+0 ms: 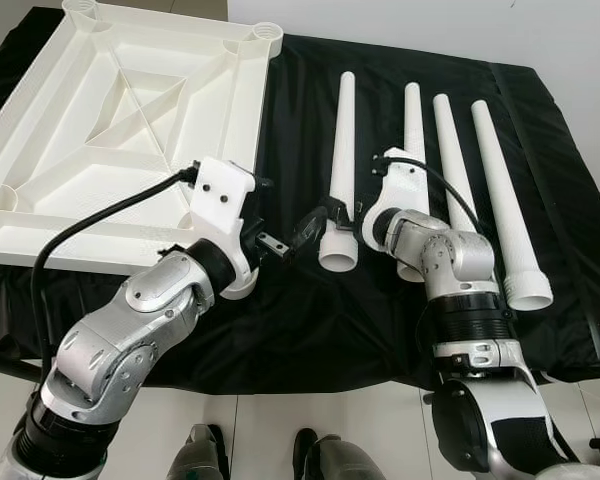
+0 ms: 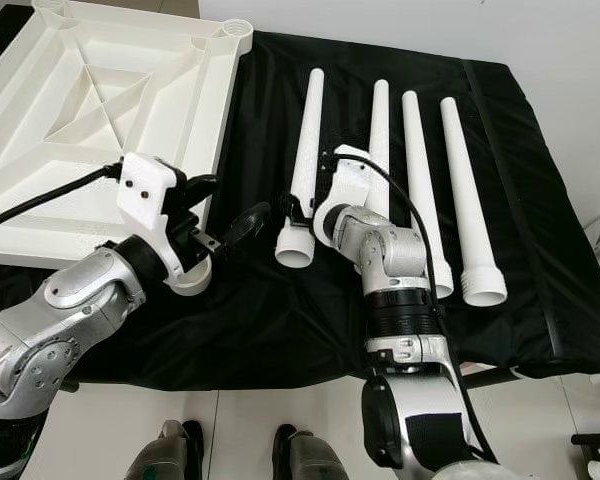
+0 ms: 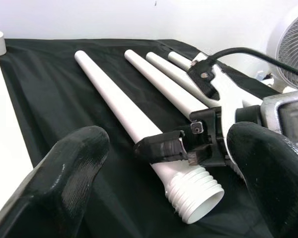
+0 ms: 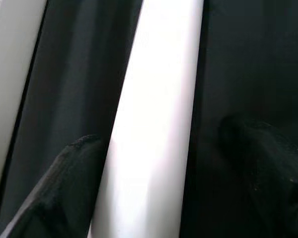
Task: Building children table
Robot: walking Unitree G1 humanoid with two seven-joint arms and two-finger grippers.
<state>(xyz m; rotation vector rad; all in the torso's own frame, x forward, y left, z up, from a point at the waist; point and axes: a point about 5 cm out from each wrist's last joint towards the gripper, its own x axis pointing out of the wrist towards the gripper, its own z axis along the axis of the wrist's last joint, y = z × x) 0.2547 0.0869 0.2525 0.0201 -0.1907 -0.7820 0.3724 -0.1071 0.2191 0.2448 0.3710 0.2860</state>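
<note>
A white tabletop (image 1: pixel 120 120) is seen lying upside down, ribs up, on the left part of a desk covered w/ black cloth (image 1: pixel 300 320). Four white tapered legs are laid side by side to its right, wide threaded ends toward the robot. The right hand (image 1: pixel 332 215) is placed on the leftmost leg (image 1: pixel 341 150) near its threaded end; in the right wrist view a black finger (image 4: pixel 64 188) is seen on each side of that leg, close around it, but contact can't be told for sure. The left hand (image 1: pixel 280 243) is held above the cloth between tabletop and leftmost leg, fingers spread, nothing grasped. The other three legs (image 1: pixel 450 160) are untouched on the cloth.
</note>
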